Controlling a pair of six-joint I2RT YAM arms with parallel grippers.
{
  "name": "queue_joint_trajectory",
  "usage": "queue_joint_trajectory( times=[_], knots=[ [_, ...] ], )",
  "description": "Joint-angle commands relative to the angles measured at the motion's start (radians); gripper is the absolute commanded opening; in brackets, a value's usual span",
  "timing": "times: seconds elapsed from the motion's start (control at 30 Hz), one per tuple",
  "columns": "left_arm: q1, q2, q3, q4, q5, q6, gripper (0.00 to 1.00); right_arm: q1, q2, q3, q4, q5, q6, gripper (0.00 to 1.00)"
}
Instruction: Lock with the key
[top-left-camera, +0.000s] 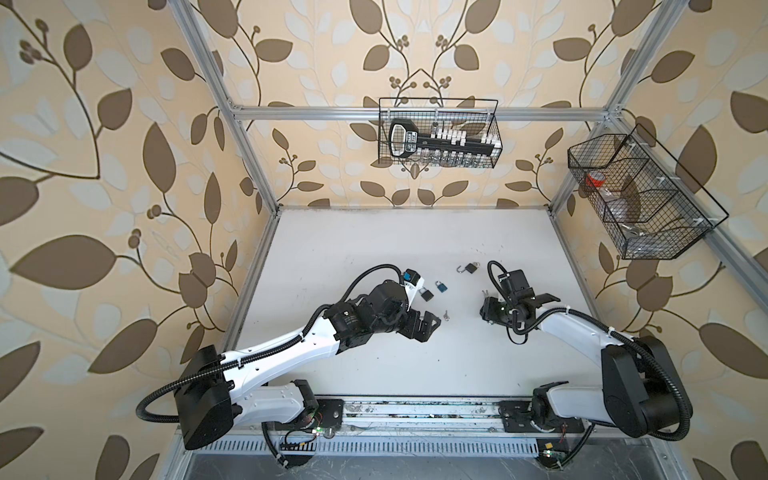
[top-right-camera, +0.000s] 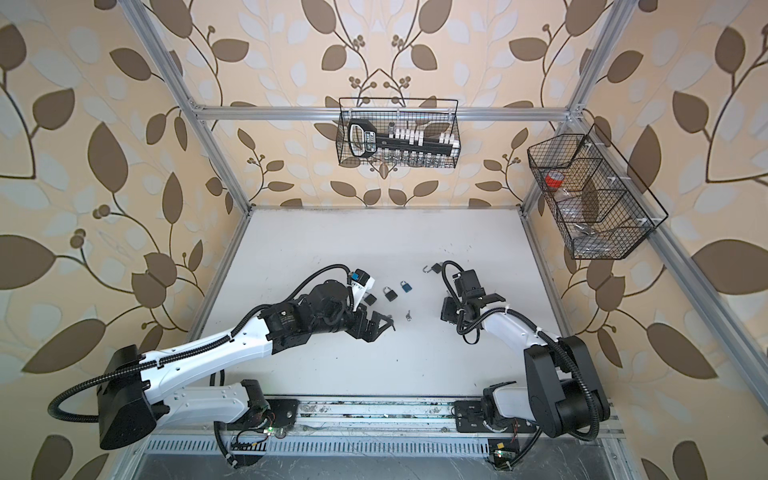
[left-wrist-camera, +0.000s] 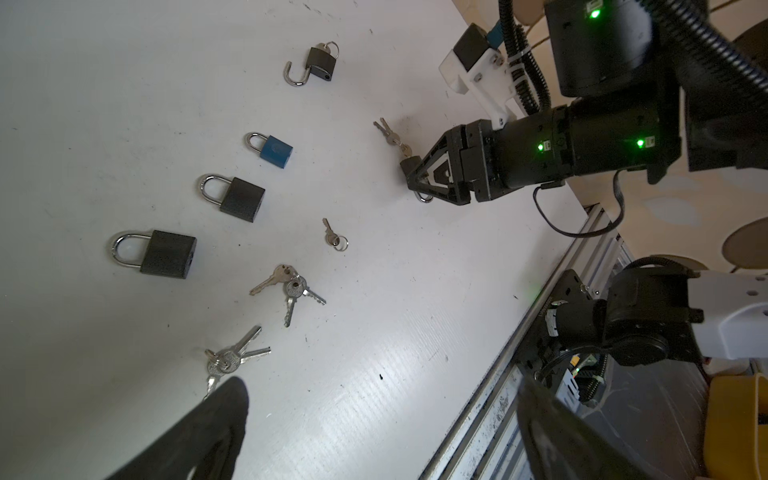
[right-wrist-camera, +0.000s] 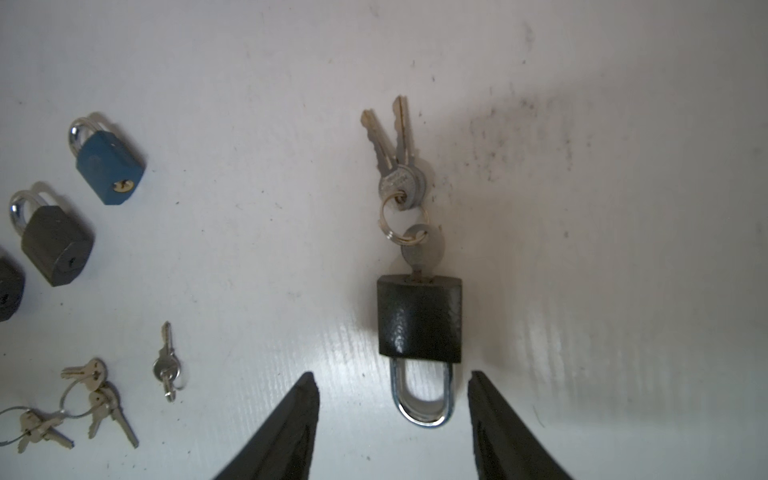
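Padlock (right-wrist-camera: 419, 318): small black body, chromed shackle (right-wrist-camera: 422, 399). It lies flat on the worktop (right-wrist-camera: 623, 249), on the right arm's side. Both shackle legs enter the body, so it looks seated.

Key (right-wrist-camera: 422, 253) sits in the cylinder, with its bow sticking out of the end opposite the shackle. A split ring (right-wrist-camera: 401, 220) through the bow carries two spare keys (right-wrist-camera: 390, 145), splayed on the worktop.

Right fingers (right-wrist-camera: 291, 424): apart, one on each side of the shackle, touching nothing and holding nothing.

Left fingers (left-wrist-camera: 199, 436): spread wide and empty, above a loose key bunch (left-wrist-camera: 226, 359) well away from the padlock.

Handling, as a judgement:
- All metal, rigid and not fragile. Probably dense for its size, but light enough to skate on the smooth worktop if nudged.
- The body's coating looks slightly textured and should grip better than the polished shackle, which will likely slip.
- Best hold: across the body's two narrow flanks to brace it, with the other fingers pinching the flat faces of the bow to turn it.
- The bow is thin and lies low, so there is little to pinch. The ring and spares will drag and may snag.

Around it: a blue padlock (right-wrist-camera: 110, 166) and a black one (right-wrist-camera: 54, 245), both shut, and a single small key (right-wrist-camera: 166, 365). Farther off lies an open padlock (left-wrist-camera: 318, 62).
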Motion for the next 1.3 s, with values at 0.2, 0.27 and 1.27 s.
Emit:
queue_joint_trajectory(
  times=[0.2, 0.27, 1.27],
  knots=[
    [0.006, -0.054, -0.001, -0.01, -0.054, -0.008, 0.99, 0.027, 0.008, -0.012, -0.036, 0.066, 0.018, 0.6],
    [0.011, -0.054, -0.003, -0.012, -0.057, -0.019, 0.99, 0.027, 0.012, -0.009, -0.039, 0.086, 0.026, 0.62],
    [0.502, -0.155, -0.132, 0.058, 0.33, -0.261, 0.99, 0.068, 0.2, 0.068, 0.115, -0.059, -0.011, 0.64]
  ],
)
